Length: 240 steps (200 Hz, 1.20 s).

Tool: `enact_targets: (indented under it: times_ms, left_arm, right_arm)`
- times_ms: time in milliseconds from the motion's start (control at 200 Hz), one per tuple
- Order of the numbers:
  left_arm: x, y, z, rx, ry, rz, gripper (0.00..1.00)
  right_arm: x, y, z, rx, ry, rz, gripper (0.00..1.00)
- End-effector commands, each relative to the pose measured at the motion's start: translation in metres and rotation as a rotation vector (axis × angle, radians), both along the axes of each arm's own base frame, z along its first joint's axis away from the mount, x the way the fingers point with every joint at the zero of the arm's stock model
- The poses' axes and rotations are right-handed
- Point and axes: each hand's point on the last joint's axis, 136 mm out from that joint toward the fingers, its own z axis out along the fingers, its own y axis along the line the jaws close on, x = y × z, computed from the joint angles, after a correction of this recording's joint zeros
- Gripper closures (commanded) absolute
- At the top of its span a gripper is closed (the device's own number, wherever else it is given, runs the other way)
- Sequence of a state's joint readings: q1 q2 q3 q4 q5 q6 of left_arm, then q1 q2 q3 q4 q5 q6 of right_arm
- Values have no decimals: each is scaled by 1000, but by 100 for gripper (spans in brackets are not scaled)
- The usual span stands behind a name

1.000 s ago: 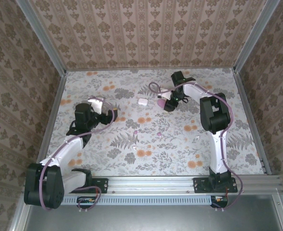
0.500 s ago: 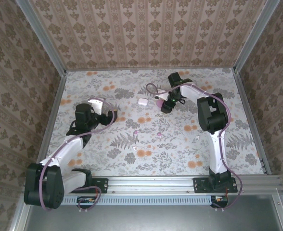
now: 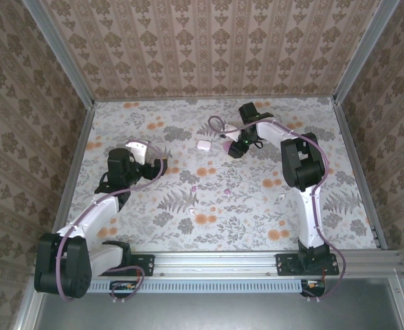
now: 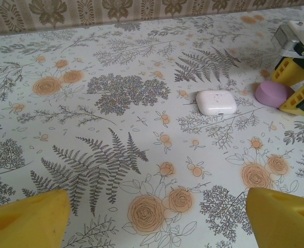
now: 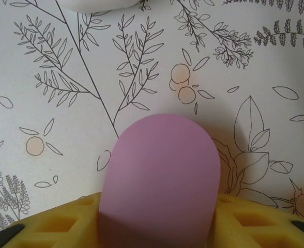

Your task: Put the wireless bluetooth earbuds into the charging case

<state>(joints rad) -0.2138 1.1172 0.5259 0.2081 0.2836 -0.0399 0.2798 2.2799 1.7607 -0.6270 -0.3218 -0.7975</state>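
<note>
Top: left gripper [image 3: 158, 166] sits left of centre over the table [image 3: 326, 227]. Right gripper [image 3: 235, 148] is at the far side on the pink case [image 3: 227, 146], with the white case [image 3: 203, 146] just beside it. Tiny pink and white specks mid-table may be the earbuds [image 3: 226, 192]; too small to be sure.

Left wrist: left gripper [image 4: 154, 219] fingers spread wide and empty. White case [image 4: 216, 102] is closed and lying flat; the faint mark on its front is unreadable. Pink case [image 4: 271, 93] sits between the right gripper [image 4: 291, 85] fingers.

Right wrist: right gripper [image 5: 160, 219] pinches the pink case [image 5: 161, 165], a yellow pad on each side. White case [image 5: 100, 4] edge is at the top.
</note>
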Motion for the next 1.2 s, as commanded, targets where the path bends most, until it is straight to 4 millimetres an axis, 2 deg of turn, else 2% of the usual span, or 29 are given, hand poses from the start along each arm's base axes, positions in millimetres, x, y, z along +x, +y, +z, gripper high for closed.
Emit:
enact_targets:
  times_ms: [0,65,190,310,370,480,655,765,780,820,920,1195]
  left_arm:
    - [1,3,9,5,-8,8,11]
    - [0,1,9,-4,10,0,11]
    - [-1,-7,14,-55,30,-21,13]
    - [4,-10,18,-170,95,20,17]
    - [6,-19,22,-241,145,6,21]
    - [12,-45,27,-399,265,-31,26]
    - [10,-120,43,-513,356,-210,27]
    - [9,-155,53,-566,415,-277,27]
    - [2,-167,54,-564,430,-309,27]
    - [-1,-179,57,-571,441,-336,27]
    - [-6,-196,62,-587,458,-369,27]
    - [-13,-215,57,-558,497,-401,41]
  right_arm:
    - [-4,5,-12,7,29,-3,56]
    - [-6,8,-6,29,18,1,59]
    - [-16,18,19,113,-20,38,62]
    - [-35,34,49,214,-72,89,67]
    - [-48,42,64,258,-97,115,68]
    - [-75,55,83,303,-142,159,68]
    - [-107,72,118,413,-213,192,68]
    - [-120,75,138,447,-270,205,68]
    - [-120,75,141,452,-279,204,68]
    - [-124,75,147,466,-294,209,68]
    - [-131,73,156,482,-318,208,68]
    - [-133,71,167,514,-384,190,67]
